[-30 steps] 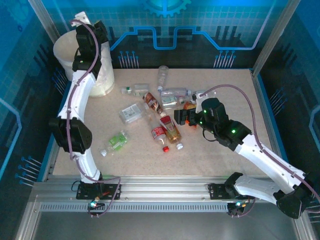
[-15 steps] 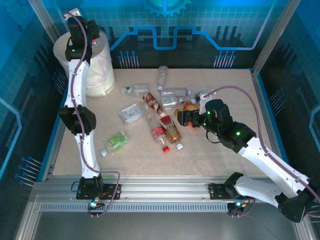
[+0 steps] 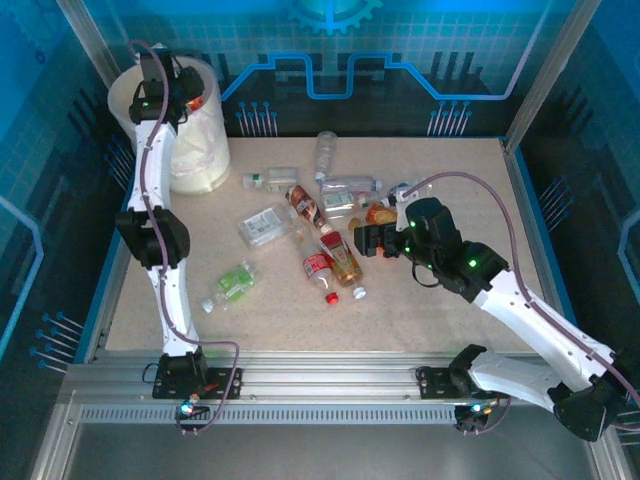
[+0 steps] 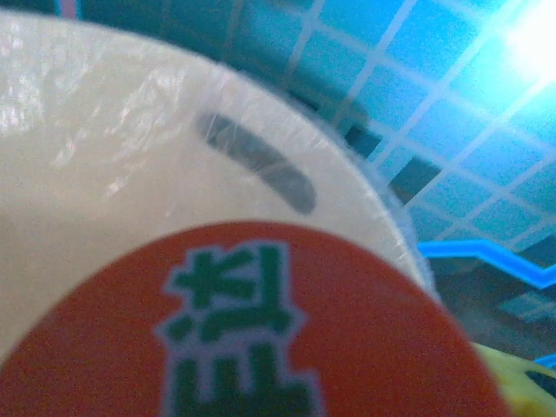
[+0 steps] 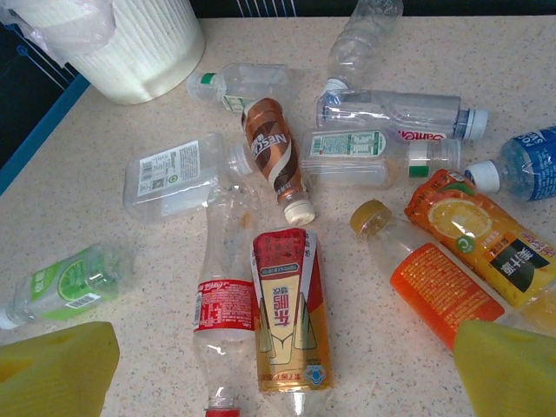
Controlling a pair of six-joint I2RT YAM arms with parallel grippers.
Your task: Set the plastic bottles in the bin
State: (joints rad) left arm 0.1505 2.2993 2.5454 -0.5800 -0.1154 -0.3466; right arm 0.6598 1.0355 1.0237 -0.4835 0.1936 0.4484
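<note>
The bin stands at the far left corner of the tabletop. A red-labelled bottle now hangs over its open mouth, gripped narrowly in the left pincer. In the left wrist view the red label with green lettering sits right against the lens, with the lined inner wall and an oval handle slot of the bin behind it. A second ago this arm was higher. It has since come down over the bin, so this bottle looks ready to be let go, though it has not yet dropped. The other plastic bottles lie scattered mid-tabletop, well apart from the bin, about a dozen of them, some crushed. The right pincer hovers at the right edge of that cluster with its jaws spread wide and holding nothing, and it has hardly shifted in the last second. Its wrist view looks down on a red-and-gold labelled bottle and an orange bottle just beside it. Either seems a likely next pick.
</note>
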